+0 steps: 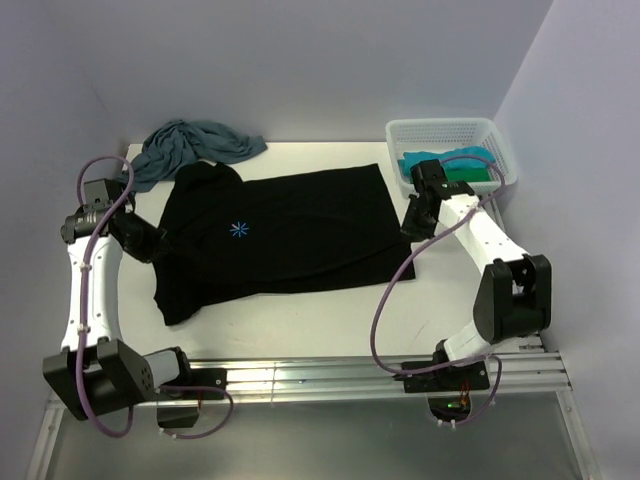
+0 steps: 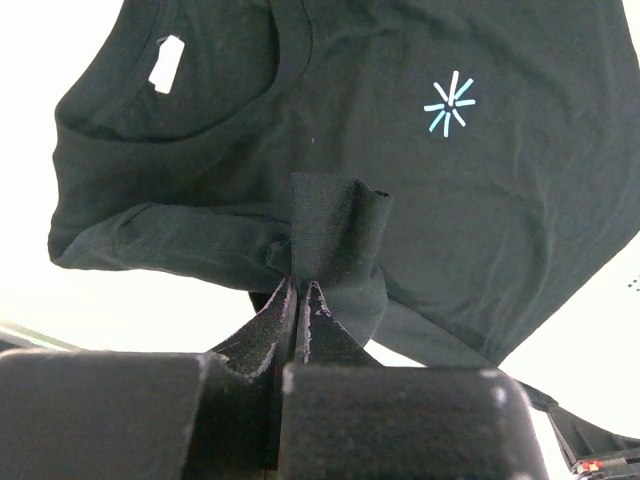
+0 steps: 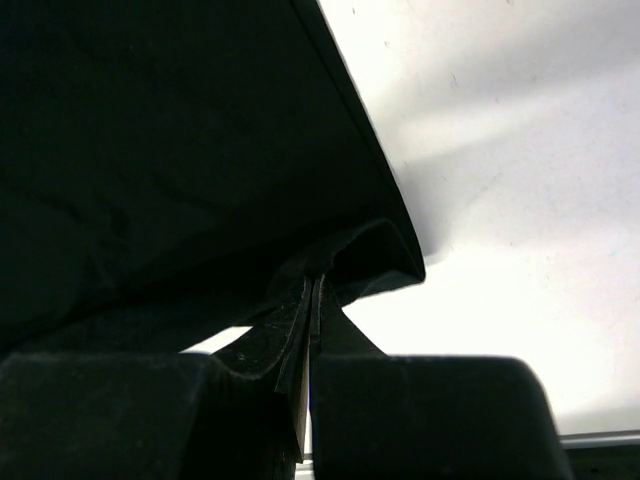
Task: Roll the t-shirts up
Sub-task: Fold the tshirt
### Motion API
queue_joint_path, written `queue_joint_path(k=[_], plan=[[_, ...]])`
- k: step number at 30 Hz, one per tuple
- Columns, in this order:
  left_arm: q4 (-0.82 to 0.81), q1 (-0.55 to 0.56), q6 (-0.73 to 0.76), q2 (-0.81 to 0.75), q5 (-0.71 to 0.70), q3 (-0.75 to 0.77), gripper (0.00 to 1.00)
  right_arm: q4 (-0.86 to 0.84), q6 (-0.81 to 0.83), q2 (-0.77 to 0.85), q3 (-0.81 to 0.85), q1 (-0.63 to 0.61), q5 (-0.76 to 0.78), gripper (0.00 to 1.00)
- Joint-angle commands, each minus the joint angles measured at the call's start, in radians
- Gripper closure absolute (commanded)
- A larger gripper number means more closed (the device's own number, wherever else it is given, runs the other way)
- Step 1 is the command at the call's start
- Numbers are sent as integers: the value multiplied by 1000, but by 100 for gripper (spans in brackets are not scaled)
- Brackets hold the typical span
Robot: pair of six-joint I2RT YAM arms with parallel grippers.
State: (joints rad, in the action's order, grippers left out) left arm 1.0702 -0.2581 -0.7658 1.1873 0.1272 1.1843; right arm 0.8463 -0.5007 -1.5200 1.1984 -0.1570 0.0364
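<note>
**Mia:** What do the left jaws do?

**Tom:** They are shut tight on a bunched fold of the black t-shirt (image 2: 330,225), at its left side by the sleeve.

**Mia:** And the right jaws?

**Tom:** Shut too. They pinch the hem at the shirt's right edge.

**Mia:** Where is the shirt?

**Tom:** It lies spread out on the desk (image 1: 320,325) between the two arms. Its little blue star (image 1: 239,230) faces up and its neck points left.

**Mia:** What is farther back?

**Tom:** A dusty-blue t-shirt (image 1: 190,145) lies crumpled at the far left, just beside the black one. At the far right stands a white basket (image 1: 445,128). A turquoise t-shirt (image 1: 472,159) and a green t-shirt (image 1: 462,175) are inside it.
</note>
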Motion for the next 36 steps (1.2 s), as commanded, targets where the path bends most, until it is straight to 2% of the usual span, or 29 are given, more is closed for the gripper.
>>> queue_joint_path(k=[1, 15, 27, 28, 29, 31, 32, 33, 36], plan=[[-58, 5, 25, 37, 15, 51, 100, -13, -1, -35, 67, 7, 13, 100], [-76, 7, 39, 236, -9, 213, 100, 7, -7, -195, 224, 8, 13, 100], [-162, 17, 43, 405, -3, 262, 98, 20, -18, -371, 391, 8, 39, 100], [-165, 19, 43, 425, -1, 268, 93, 28, -21, -387, 424, 7, 40, 90], [-168, 20, 43, 466, -1, 284, 69, 33, -24, -414, 437, 8, 45, 72], [-165, 20, 49, 509, 6, 313, 52, 40, -39, -430, 457, 8, 56, 41], [-165, 26, 56, 538, -3, 351, 46, 37, -42, -427, 458, 8, 53, 40], [-159, 28, 65, 546, -12, 372, 33, 34, -42, -421, 458, 8, 48, 39], [-119, 30, 94, 563, -49, 455, 26, 11, -30, -356, 402, 8, 31, 38]])
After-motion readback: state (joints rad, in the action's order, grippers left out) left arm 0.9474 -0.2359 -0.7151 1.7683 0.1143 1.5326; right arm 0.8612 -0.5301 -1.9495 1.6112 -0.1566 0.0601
